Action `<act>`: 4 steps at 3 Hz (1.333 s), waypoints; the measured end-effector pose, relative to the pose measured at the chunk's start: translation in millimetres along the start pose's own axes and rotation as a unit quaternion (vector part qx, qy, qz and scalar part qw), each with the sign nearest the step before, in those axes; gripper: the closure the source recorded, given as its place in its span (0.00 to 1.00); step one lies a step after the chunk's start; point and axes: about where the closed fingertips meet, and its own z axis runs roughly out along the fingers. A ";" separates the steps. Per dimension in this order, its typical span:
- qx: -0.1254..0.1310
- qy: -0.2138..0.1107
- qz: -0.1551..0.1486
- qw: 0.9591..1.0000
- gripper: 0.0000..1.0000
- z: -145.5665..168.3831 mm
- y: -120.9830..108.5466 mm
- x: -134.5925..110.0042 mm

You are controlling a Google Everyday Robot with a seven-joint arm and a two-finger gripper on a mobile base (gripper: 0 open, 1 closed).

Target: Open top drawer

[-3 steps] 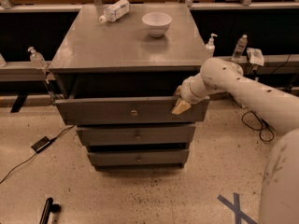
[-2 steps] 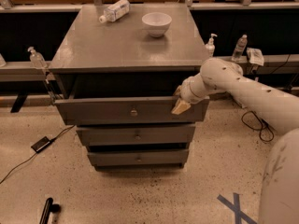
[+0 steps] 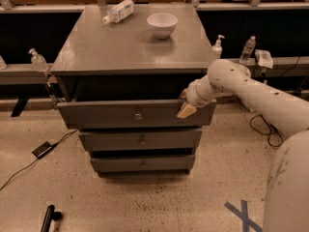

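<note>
Three grey drawers, one gripper.
The top drawer juts partly out, gripper at its right upper edge, grip unclear; one bowl, one bottle on top. Unchanged from before.

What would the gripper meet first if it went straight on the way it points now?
The gripper is at the right end of the top drawer front, pointing down-left. Going straight on, it would probably meet that front panel first, though depth is unclear.
</note>
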 end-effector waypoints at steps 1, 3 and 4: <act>0.000 0.000 0.000 1.000 0.20 0.0 0.0 0.0; -0.088 -0.058 0.049 0.993 0.00 -35.9 47.3 -5.1; -0.122 -0.074 0.065 0.988 0.19 -47.9 61.9 -5.1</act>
